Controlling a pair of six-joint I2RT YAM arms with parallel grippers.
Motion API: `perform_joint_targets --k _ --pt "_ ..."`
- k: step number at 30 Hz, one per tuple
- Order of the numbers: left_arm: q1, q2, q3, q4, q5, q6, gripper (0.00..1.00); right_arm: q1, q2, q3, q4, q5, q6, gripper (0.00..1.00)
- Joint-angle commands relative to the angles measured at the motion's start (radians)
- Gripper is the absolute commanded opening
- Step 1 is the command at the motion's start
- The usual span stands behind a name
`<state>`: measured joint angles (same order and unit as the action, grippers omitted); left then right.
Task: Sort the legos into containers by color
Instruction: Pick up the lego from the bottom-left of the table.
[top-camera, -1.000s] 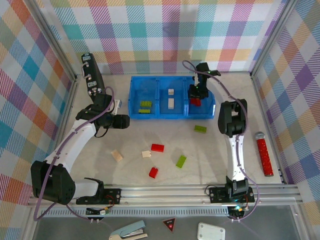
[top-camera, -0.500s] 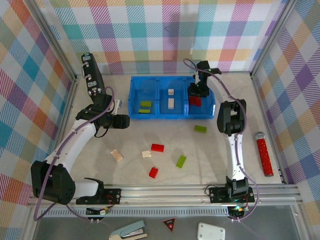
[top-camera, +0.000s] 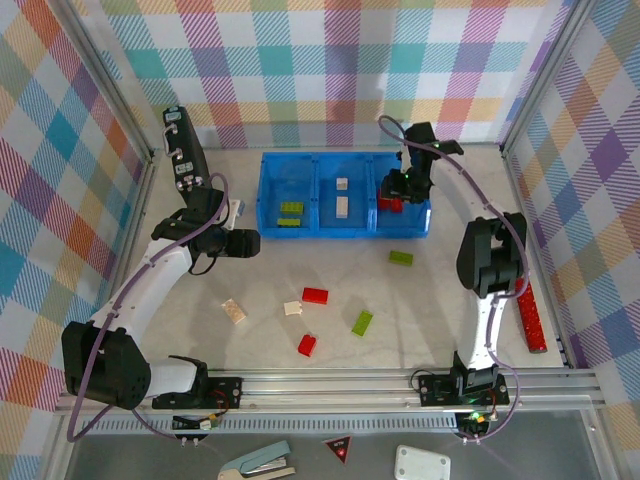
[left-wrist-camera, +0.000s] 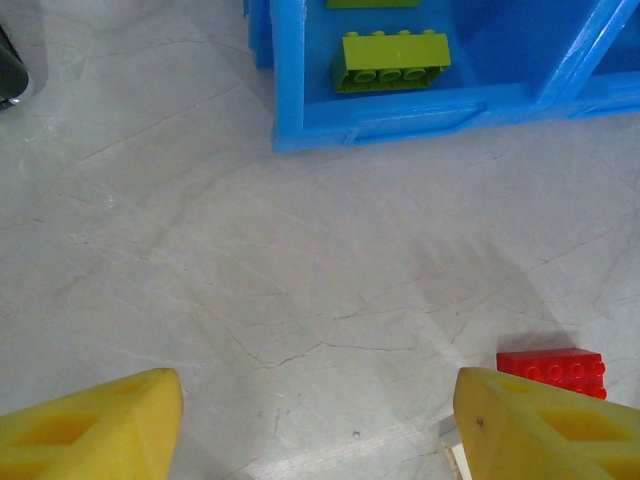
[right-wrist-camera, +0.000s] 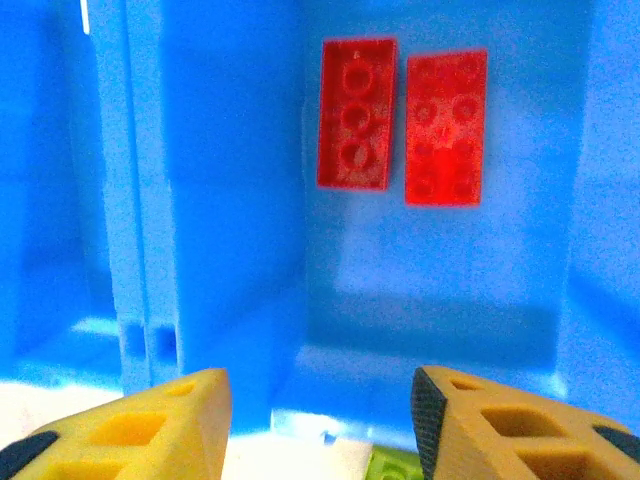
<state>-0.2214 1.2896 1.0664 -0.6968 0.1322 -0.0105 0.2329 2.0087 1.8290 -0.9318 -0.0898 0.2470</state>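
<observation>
Looking down from the top external camera, I see a pale, veined tabletop (top-camera: 420, 310) boxed in by plaid walls (top-camera: 330, 70), with a metal rail (top-camera: 330, 382) along the near edge. The blue tray (top-camera: 340, 233) sits toward the far side: green legos (top-camera: 290, 208) in its left compartment, cream legos (top-camera: 342, 207) in the middle, red legos (top-camera: 392, 203) in the right. Six loose bricks lie scattered on the bare surface nearer the arms (two red, two green, two cream), among them a green brick (top-camera: 401, 258) just in front of the tray. The left gripper (top-camera: 250, 243) hangs beside the tray's left front corner; the right gripper (top-camera: 392, 187) is over the right compartment.

On the left wrist camera my yellow fingers (left-wrist-camera: 100, 425) stand wide apart with nothing between them, above hairline-cracked stone. A red brick (left-wrist-camera: 552, 365) lies by the right-hand finger, and the tray's corner compartment holds a green brick.

On the right wrist camera the fingertips (right-wrist-camera: 150, 420) are parted, gripping nothing. Beyond them two red bricks (right-wrist-camera: 355, 113) lie side by side, flat on the compartment floor.
</observation>
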Motion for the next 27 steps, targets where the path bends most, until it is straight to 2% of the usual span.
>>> perform_joint_targets --k 1,6,13,21,27 --pt "0.004 0.010 0.010 0.002 0.038 -0.018 0.72 0.020 -0.112 -0.107 0.036 -0.026 0.043 0.52" --pt "-0.018 0.033 0.027 -0.018 0.035 -0.046 0.72 0.049 -0.251 -0.304 0.099 -0.016 0.080 0.52" --pt "-0.079 0.059 0.065 -0.087 -0.042 -0.068 0.72 0.086 -0.400 -0.482 0.124 -0.007 0.111 0.52" --pt "-0.124 0.058 0.053 -0.153 -0.103 -0.143 0.72 0.103 -0.503 -0.634 0.152 -0.024 0.123 0.52" --pt "-0.127 0.008 -0.014 -0.198 -0.183 -0.264 0.72 0.104 -0.549 -0.717 0.172 -0.040 0.110 0.52"
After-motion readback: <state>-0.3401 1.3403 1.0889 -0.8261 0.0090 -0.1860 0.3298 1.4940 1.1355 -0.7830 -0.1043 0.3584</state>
